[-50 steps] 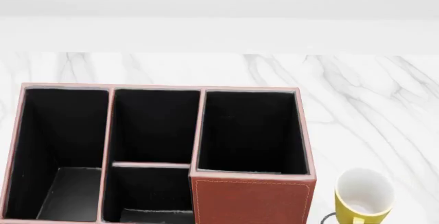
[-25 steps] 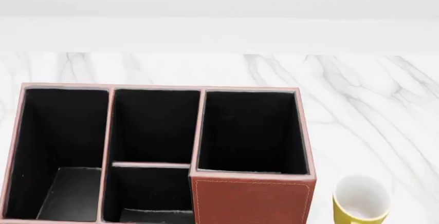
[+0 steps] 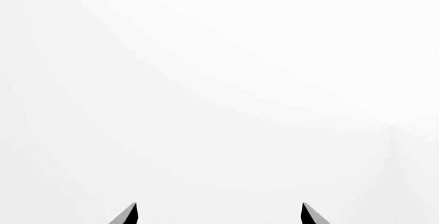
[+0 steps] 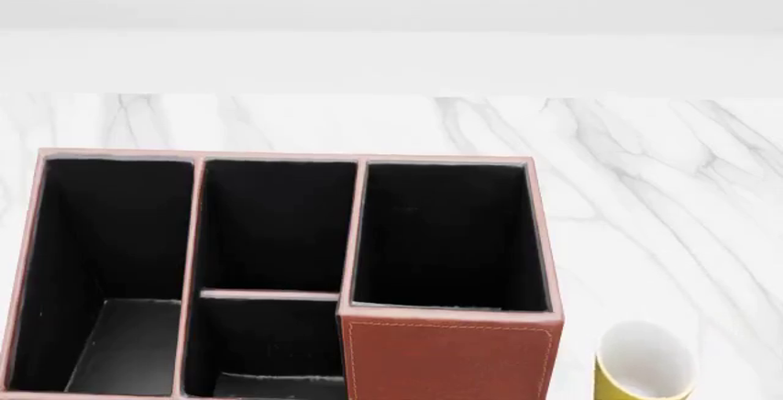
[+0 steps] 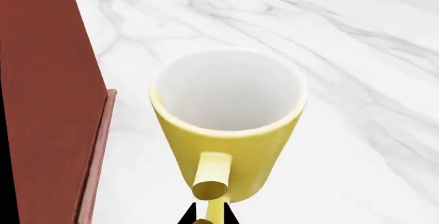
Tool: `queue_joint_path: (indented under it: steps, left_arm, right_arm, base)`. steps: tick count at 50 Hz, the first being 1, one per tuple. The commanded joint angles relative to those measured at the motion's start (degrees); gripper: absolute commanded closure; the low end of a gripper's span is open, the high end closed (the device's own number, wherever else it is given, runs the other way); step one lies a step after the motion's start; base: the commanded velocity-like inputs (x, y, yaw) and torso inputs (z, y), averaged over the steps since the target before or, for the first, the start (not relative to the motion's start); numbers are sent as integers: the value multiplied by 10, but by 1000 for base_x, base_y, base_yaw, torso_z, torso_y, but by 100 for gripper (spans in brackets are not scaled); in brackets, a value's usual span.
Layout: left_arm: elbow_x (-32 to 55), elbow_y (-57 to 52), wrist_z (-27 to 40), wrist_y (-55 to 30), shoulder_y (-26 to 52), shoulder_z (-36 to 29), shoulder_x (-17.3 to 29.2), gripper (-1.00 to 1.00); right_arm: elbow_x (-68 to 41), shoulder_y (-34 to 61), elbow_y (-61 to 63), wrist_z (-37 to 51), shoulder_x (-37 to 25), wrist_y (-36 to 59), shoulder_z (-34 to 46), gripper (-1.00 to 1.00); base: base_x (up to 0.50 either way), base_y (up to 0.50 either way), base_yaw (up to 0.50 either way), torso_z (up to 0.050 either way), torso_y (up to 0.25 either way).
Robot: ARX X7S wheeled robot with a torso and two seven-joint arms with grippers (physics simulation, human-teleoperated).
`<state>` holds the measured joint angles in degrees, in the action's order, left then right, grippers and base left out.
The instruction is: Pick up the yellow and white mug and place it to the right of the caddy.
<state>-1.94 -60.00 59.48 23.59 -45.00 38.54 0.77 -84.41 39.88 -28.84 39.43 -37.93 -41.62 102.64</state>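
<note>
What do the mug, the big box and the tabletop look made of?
The mug looks like glazed ceramic: smooth yellow outside, white inside. The caddy seems leather or imitation, with reddish-brown stitched edges and a black lining. The table looks like white, grey-veined marble.

Left wrist view. Two dark, pointed fingertips (image 3: 129, 215) of the left gripper (image 3: 218, 215) at the frame edge, set well apart with nothing between them. Beyond, only a plain white, featureless surface, with a faint vertical seam (image 3: 389, 147) near one side.
</note>
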Motion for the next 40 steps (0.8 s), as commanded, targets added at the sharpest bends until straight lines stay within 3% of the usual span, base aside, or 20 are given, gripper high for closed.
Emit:
queue_joint_path:
  steps: [1,14,15,40]
  left_arm:
    - [13,0,-32,2,0,4,-8,-100]
    - [11,0,-32,1,0,1,-8,-100]
    - [10,0,-32,1,0,0,-8,-100]
    - [14,0,-31,2,0,5,-8,-100]
  right_arm:
    - [3,4,-78,-43,24,5,-13,100]
    - [-4,-1,-88,-53,29,10,-20,100]
    - [-2,-1,-88,-50,29,10,-20,-100]
    - [13,-14,-58,-21,9,-13,-31,-100]
  base:
    - [0,0,0,0,0]
    - [0,0,0,0,0]
    - [0,0,0,0,0]
    - [0,0,0,0,0]
